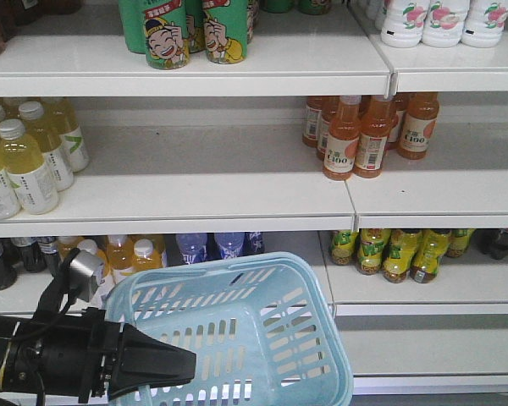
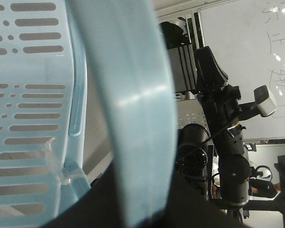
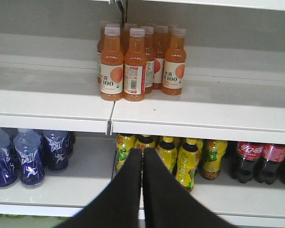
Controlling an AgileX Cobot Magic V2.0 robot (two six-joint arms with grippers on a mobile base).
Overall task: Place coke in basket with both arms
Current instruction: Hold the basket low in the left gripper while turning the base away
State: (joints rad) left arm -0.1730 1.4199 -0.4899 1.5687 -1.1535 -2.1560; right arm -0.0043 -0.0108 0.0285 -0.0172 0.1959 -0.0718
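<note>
The light blue basket (image 1: 262,338) hangs tilted in front of the bottom shelf. My left gripper (image 1: 189,364) lies against its near left side. In the left wrist view the dark jaws (image 2: 145,211) are closed round a wide blue band of the basket (image 2: 128,95), with its slotted wall (image 2: 28,118) beside it. My right gripper (image 3: 142,154) is shut and empty, pointing at yellow bottles on the bottom shelf, and does not show in the front view. The coke in dark plastic bottles is in view.
White shelves (image 1: 195,199) hold orange bottles (image 3: 133,66), yellow bottles (image 3: 187,161), blue bottles (image 3: 28,156) and dark plastic cola bottles (image 3: 249,159). Green cans (image 1: 186,30) stand on the top shelf. A black arm with a grey block (image 2: 265,99) shows behind the basket.
</note>
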